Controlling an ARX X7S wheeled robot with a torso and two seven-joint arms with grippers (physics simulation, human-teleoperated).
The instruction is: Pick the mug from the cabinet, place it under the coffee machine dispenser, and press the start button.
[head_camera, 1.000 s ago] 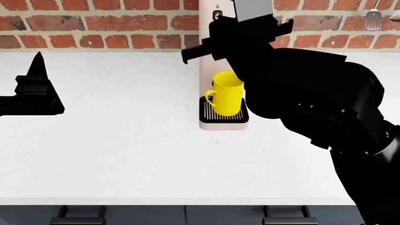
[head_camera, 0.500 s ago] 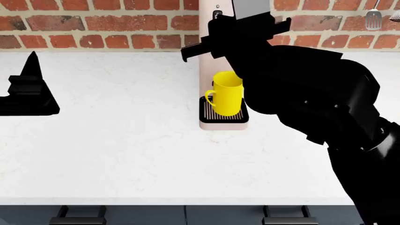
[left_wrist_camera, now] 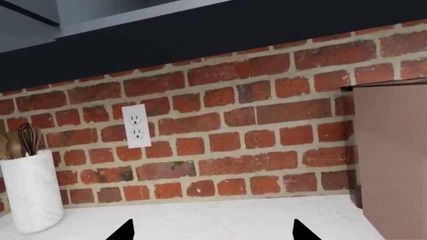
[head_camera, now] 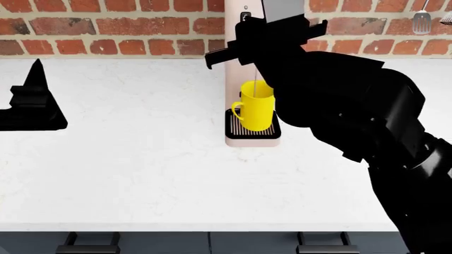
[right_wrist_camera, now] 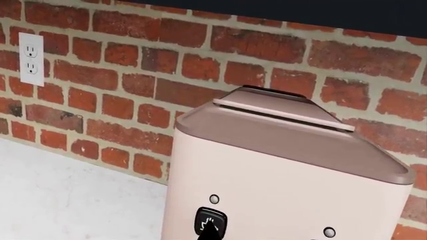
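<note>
The mug (head_camera: 257, 106) sits on the drip tray (head_camera: 252, 128) below the right gripper (right_wrist_camera: 209, 229), whose tip touches the machine's (right_wrist_camera: 287, 170) black button (right_wrist_camera: 210, 221); jaw state unclear.

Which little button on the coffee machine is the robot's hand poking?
The black square button with the white squiggle; the right hand's tip sits on it. The two other dots are small, round and pale.
</note>
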